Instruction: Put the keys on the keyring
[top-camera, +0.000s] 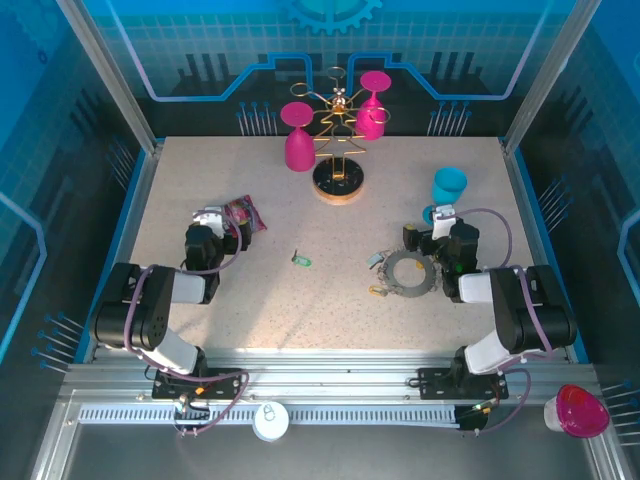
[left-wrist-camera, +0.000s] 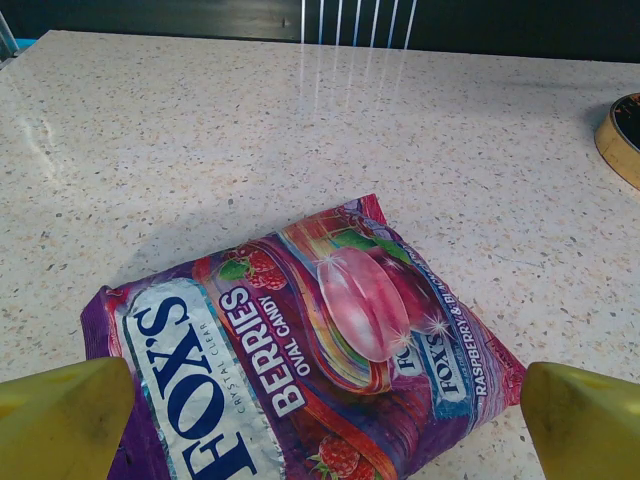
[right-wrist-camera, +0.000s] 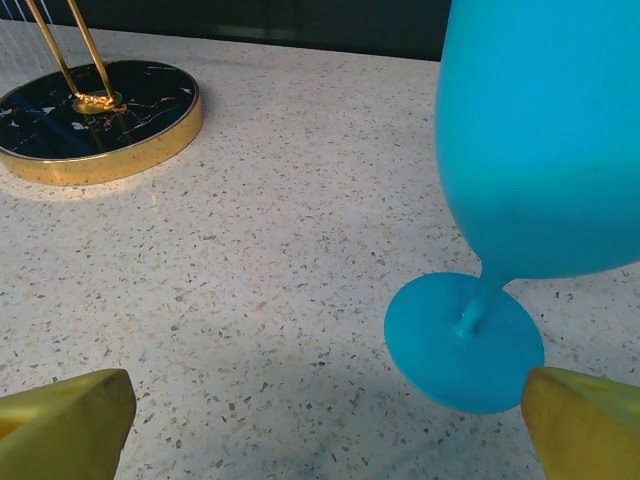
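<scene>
- Overhead first: the large thin dark grey metal keyring (top-camera: 410, 272) lies flat on the speckled bench (top-camera: 250, 300), beside the right arm's wrist and nearer the bases than its fingertips.
- The tiny metal keys lie loose: a light blue-headed key (top-camera: 375, 258) and a yellow-headed key (top-camera: 378, 292) are just beside the ring's left edge, and a green-headed key (top-camera: 300, 261) is well apart near mid-bench.
- The left end effector (top-camera: 214, 220) faces a purple candy bag (top-camera: 244, 213), and the right end effector (top-camera: 438, 218) faces a turquoise wine glass (top-camera: 449, 186). Both are released and carry nothing.
- The step in hand looks like the first reach. The right arm suits the ring and the left suits the green key, so each should turn inward.
- From the left wrist, the yellow fingertips (left-wrist-camera: 60, 420) stand spread wide at the lower corners with the bag (left-wrist-camera: 300, 360) lying between and ahead of them.
- The key is thin and flat, so a steep descent and a pinch on the coloured head should work better than a shallow scoop. The arm should lift clear of the bag first.
- From the right wrist, the yellow fingertips (right-wrist-camera: 60, 425) are equally spread, and the glass's round foot (right-wrist-camera: 465, 340) sits just beside the right one.
- The gold-rimmed black rack base (right-wrist-camera: 100, 120) lies further off to the left. Retreating straight back before swinging would avoid tipping the glass.
</scene>
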